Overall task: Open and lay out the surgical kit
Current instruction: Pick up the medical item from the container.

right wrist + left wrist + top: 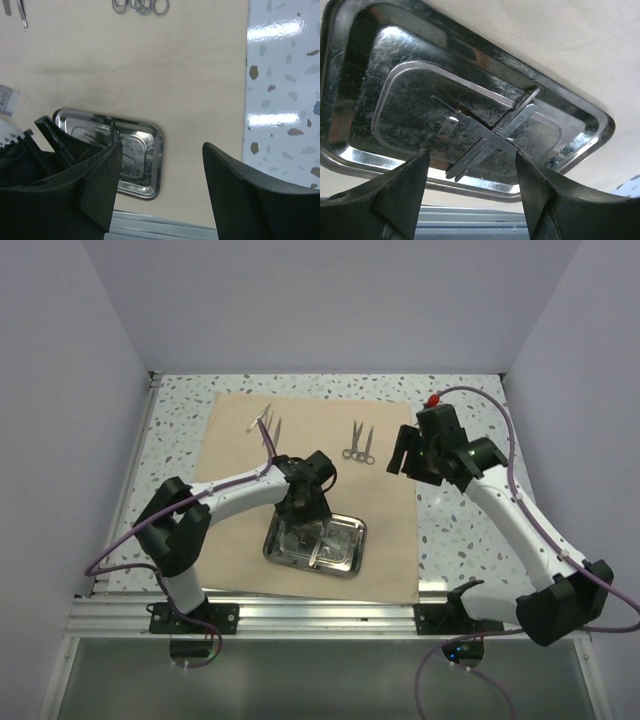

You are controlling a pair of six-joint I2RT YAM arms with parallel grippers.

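Now, between the fingers of my left gripper [470, 200] I see nothing: the jaws stand wide apart and empty, hanging just above the shiny rectangular steel tray with rounded corners [365, 75]. Inside it, thin flat metal instruments [485, 137] lie crossed one over the other; whether they are tweezers I cannot tell. My right gripper [160, 192] is partly open and holds nothing, above the right part of the large beige cloth wrap [150, 75], which lies spread flat on the white speckled table [285, 100]. The tray sits on the near middle of the cloth; two small metal scissors [358, 445] and some thin pointed tools [268, 426] lie toward the far side. I judge the crossed pieces to be light, stiff and slippery on polished steel, so I would pinch the upper one at its middle, across its narrow width. The tray is rigid and smooth; its raised rim is the place to take hold.
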